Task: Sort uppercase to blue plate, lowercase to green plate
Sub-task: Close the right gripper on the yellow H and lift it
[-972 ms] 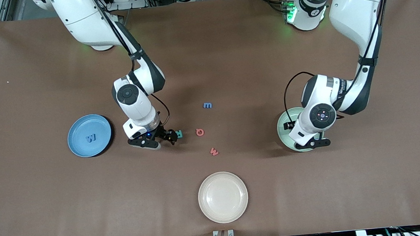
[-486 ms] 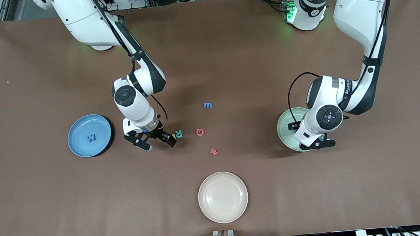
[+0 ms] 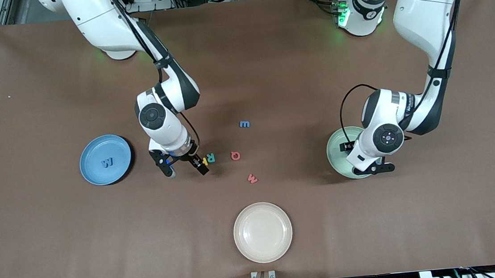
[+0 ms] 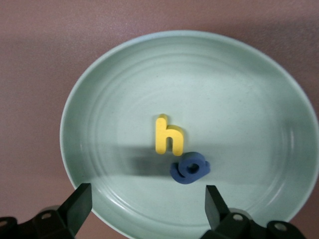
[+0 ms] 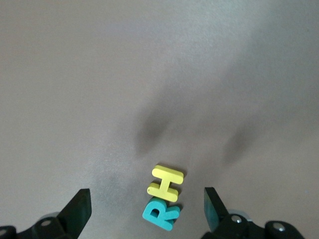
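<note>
brown table under both tools: right tool point(image 3: 183, 166) and left tool point(image 3: 366, 161) spread wide, empty.

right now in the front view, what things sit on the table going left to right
blue plate holding the blue M → yellow H → teal R → red Q → cream plate → green plate

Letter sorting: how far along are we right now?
Done: blue M lies on the blue plate; yellow h and blue g lie in the green plate.
In hand: nothing held. The open right hand is beside yellow H and teal R; the open left hand is over the green plate.
Left: H, R, red Q, blue m, red w.
</note>
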